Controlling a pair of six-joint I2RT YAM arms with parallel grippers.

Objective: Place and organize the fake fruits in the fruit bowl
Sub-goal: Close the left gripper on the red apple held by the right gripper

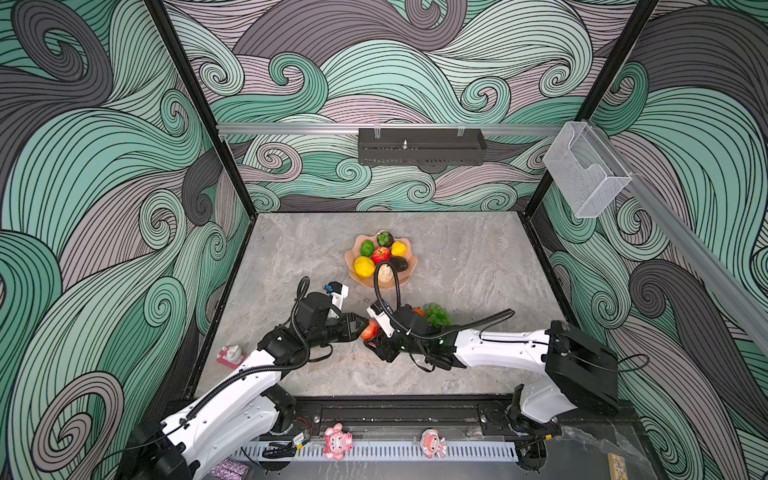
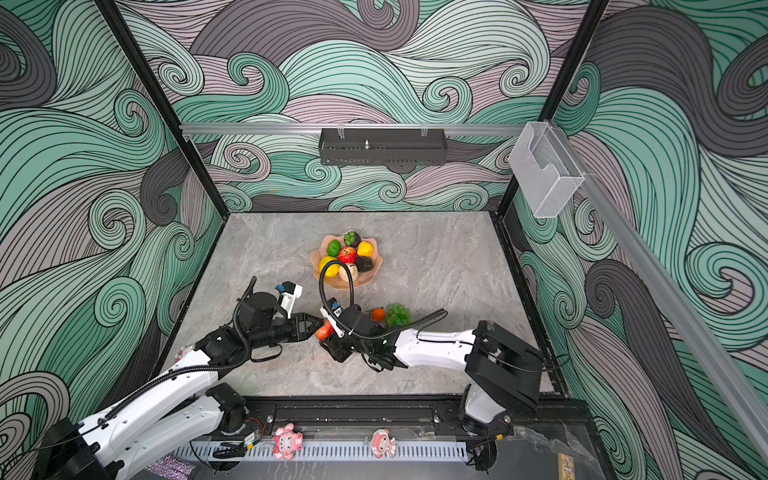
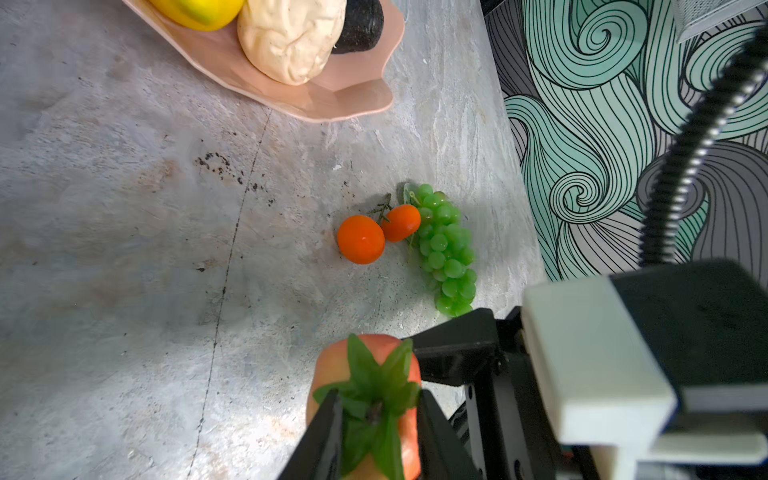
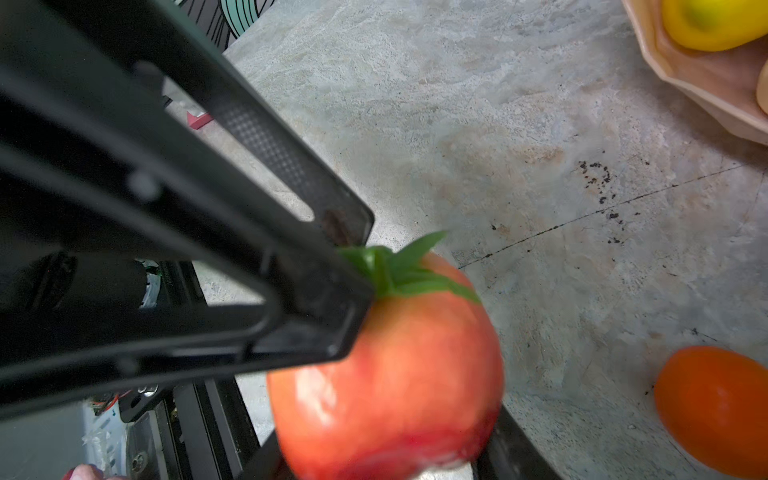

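Two white-and-black robot arms reach in from the lower corners of both top views and meet just below the middle of the frame, over a grey marbled stone tabletop. Between them is a glossy red-orange plastic fruit with a green leafy crown. The right gripper has its black jaws about half closed around the round body of this fruit, gripping it at the bottom edge of the right wrist view. The left gripper meets the same fruit from the opposite side. At the bottom centre of the left wrist view its two narrow black fingers stand close together, part open on either side of the green leaves and not yet closed on the crown. The fruit is held up clear of the table. The fruit bowl, a shallow translucent peach-pink dish with a wavy scalloped rim, sits just above the centre of both top views, near the grippers but apart from them. Inside it are a shiny green lime, a red apple, a small yellow lemon, a larger yellow fruit, a dark avocado and a cream-coloured lumpy piece. On the bare table, right of centre in the left wrist view, two small round oranges lie touching each other. A bunch of translucent green grapes lies against the farther orange. In the top views these show just to the right of the right gripper's wrist.
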